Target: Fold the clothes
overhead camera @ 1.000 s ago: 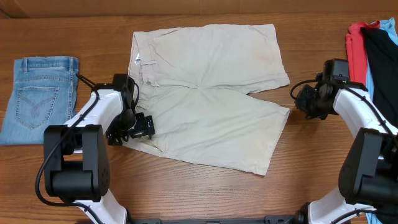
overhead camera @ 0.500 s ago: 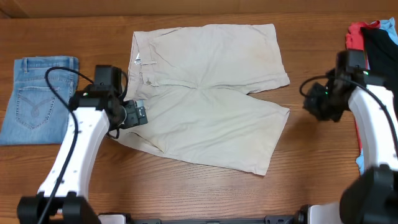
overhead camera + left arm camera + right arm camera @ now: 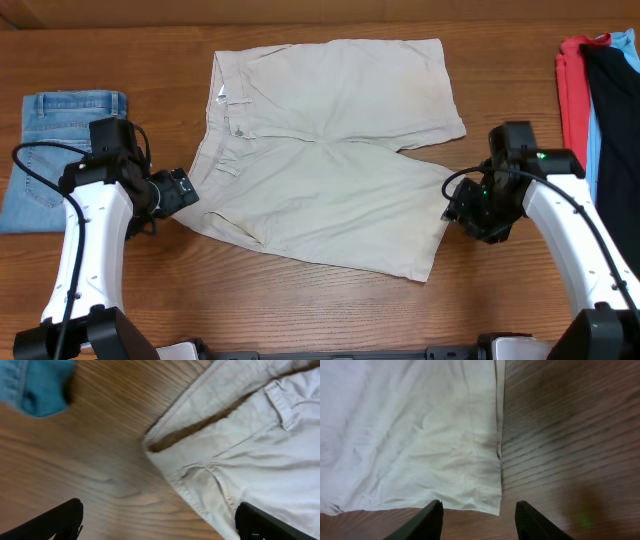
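Table [image 3: 320,320]: brown wood grain.

Cream shorts [image 3: 340,120] lay spread flat at the middle of it. The waistband [image 3: 222,130] was toward the left arm, and the 2 legs ran out toward the right arm. The far leg lay straight. The near leg slanted toward the front edge, and its hem [image 3: 447,222] faced right. There were some creases near the fly, and no fold had been made yet.

Left gripper [image 3: 182,190] hung beside the near corner of the waistband, over bare wood, between the shorts and the folded jeans [image 3: 62,150]. Its 2 fingers stood spread wide with nothing between them. In the wrist view the waistband corner lay just ahead of the fingers, and a narrow brown gap showed between the waistband edge and the cloth below it. 1 belt loop [image 3: 280,405] was visible, and a blue edge of the jeans showed in the upper corner.

Right gripper [image 3: 462,208] sat at the hem of the near leg, at its outer corner. Its fingers were parted and pinched nothing. In the wrist view the hem corner lay flat on the wood just ahead of the 2 fingertips, with no contact visible.

Far right edge: 3 garments lay together, well apart from the shorts: a red garment [image 3: 572,90], a black garment [image 3: 612,100] and a light-blue garment [image 3: 626,40].
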